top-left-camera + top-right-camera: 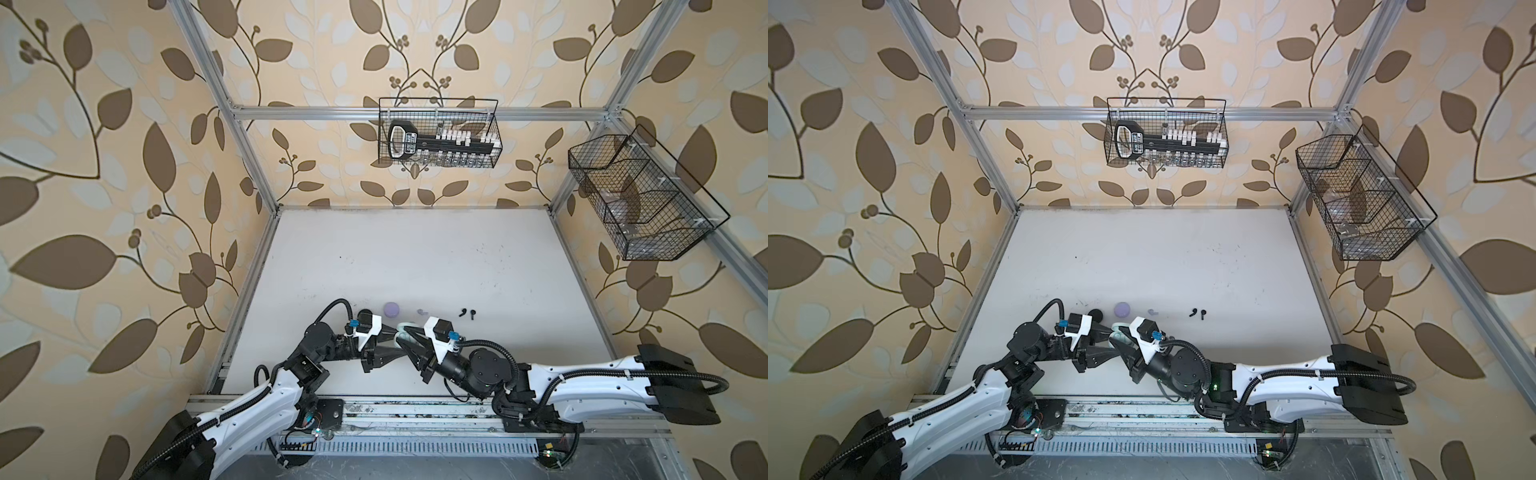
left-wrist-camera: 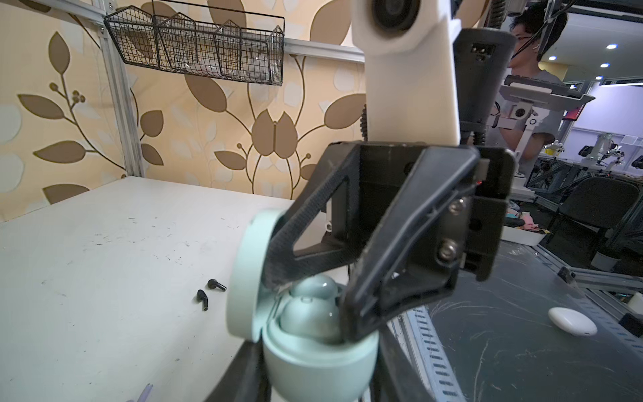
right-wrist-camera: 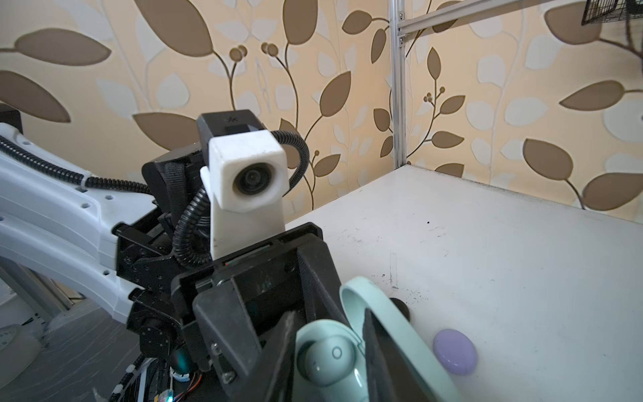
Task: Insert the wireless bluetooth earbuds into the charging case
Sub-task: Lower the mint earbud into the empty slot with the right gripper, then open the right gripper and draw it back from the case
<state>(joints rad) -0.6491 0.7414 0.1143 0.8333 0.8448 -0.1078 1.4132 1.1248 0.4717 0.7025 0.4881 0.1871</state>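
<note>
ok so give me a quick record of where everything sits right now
mint case: open, lid up, gripped by left gripper
mint earbuds: both sitting in the mint case
right gripper: jaws apart, straddling the mint earbuds
black earbuds: two, loose on table
lavender case: shut, on table
lavender earbud: one seen, loose between lavender case and black earbuds
left to do: black earbuds and lavender earbud not yet in a case

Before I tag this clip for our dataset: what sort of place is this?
Probably a robotics lab's recording cell: a white table inside an aluminium frame with wallpaper panels, and the left wrist view shows an operator at a control rig.
</note>
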